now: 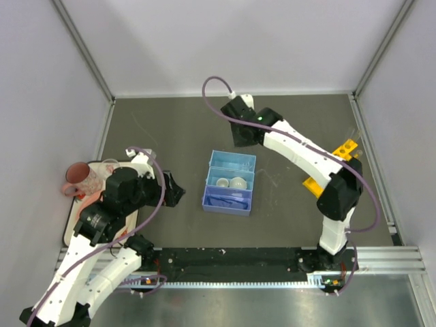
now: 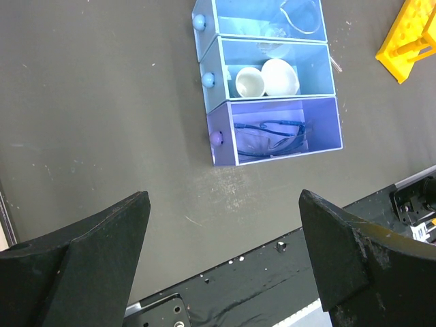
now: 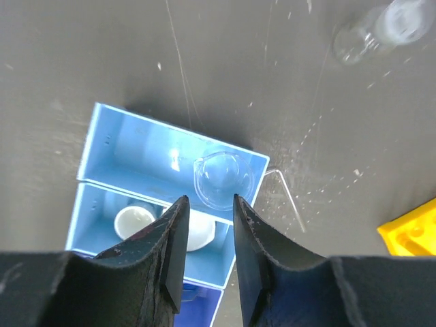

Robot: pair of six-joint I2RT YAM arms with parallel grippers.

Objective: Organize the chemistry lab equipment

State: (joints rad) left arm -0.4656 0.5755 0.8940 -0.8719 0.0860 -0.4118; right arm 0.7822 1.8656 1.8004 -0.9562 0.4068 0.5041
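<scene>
While the glossy light-blue three-compartment tray (image 1: 207, 182) sat on the matte dark surface (image 1: 170, 129), a rounded clear beaker (image 3: 223, 180) lay in its 12 o'clock compartment, two smooth white dishes (image 2: 267, 78) in the middle, and blue-framed goggles (image 2: 269, 135) at 6 o'clock. The right tool (image 3: 210, 199) stood narrowly parted above the beaker, gripping nothing. The left tool (image 2: 223, 197) gaped wide, empty.

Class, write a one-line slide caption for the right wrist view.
Right pincer, jaws slightly apart, above a clear beaker lying in the end compartment of the light-blue tray, white dishes next door.
</scene>
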